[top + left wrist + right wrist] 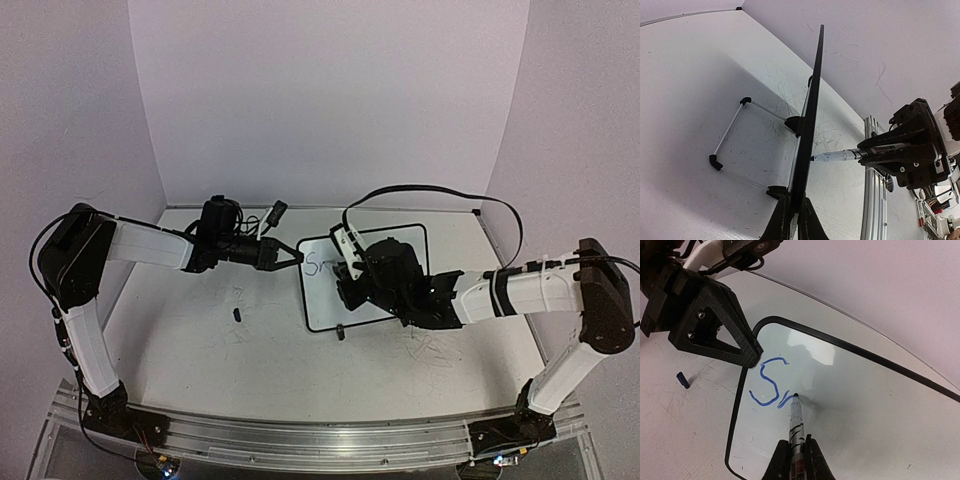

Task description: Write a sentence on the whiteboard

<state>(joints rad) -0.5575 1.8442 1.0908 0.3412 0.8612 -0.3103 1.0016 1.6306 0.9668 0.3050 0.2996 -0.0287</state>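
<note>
the aluminium rail [300, 440] with both arm bases runs along the near edge at 6 o'clock in the top view. beyond it lies the white tabletop [200, 350], scuffed with faint grey scribbles, boxed in by plain pale walls [320, 100] at 9, 12 and 3 o'clock. a small dark cap [238, 314] lies loose on the tabletop, at about 8 o'clock from the whiteboard [325, 305], which sits just right of centre.

seen edge-on from the left wrist, the board is propped on a thin wire stand [730, 130] with black corners. the left gripper [290, 256] is clamped tight on the board's 9 o'clock edge, its fingers [782, 222] pinching the black frame.

the right gripper [796, 455] is closed around a marker [796, 422], which points toward 12 o'clock in the right wrist view; its tip touches the glossy white face. the sentence [771, 385] sits at the board's upper left corner (only a blue "s" and the first strokes of another letter show), and the marker tip rests at the end of the last stroke.
</note>
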